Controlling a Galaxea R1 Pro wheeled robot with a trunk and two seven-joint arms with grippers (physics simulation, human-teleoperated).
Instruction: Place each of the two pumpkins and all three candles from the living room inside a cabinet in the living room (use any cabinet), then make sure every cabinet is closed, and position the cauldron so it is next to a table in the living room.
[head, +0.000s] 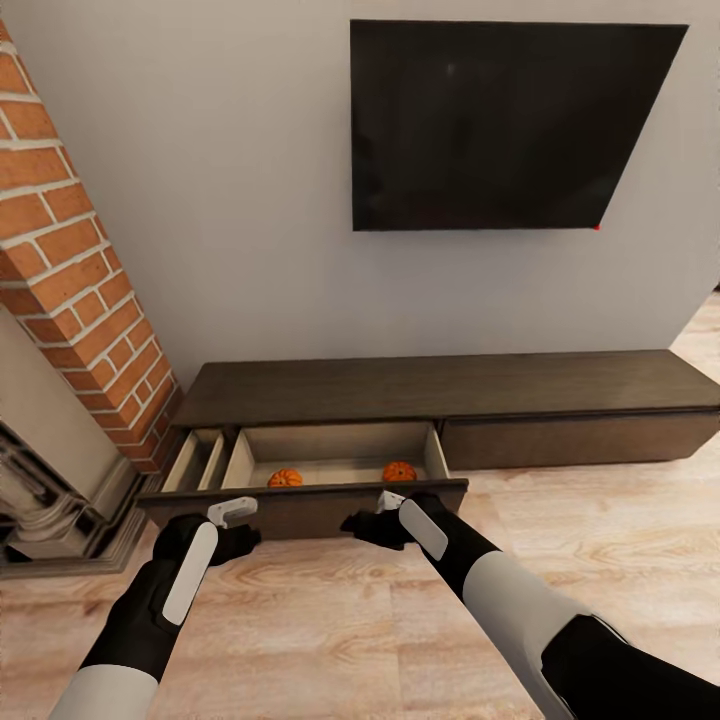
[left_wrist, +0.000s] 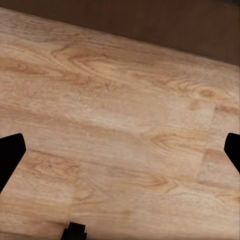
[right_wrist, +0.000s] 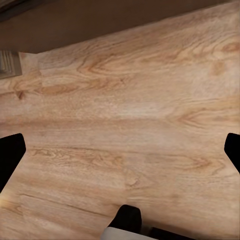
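Two pumpkins (head: 285, 478) (head: 399, 471) sit in the cabinet's (head: 450, 390) pulled-out drawer (both pincers (left_wrist: 120, 150) (right_wrist: 120, 150) spread wide).

My head camera looks forward and down at the long dark-brown wood cabinet (head: 450, 400), from near. Both my wrist cameras face down, close over the pale wood plank floor (left_wrist: 120, 130), which all views share
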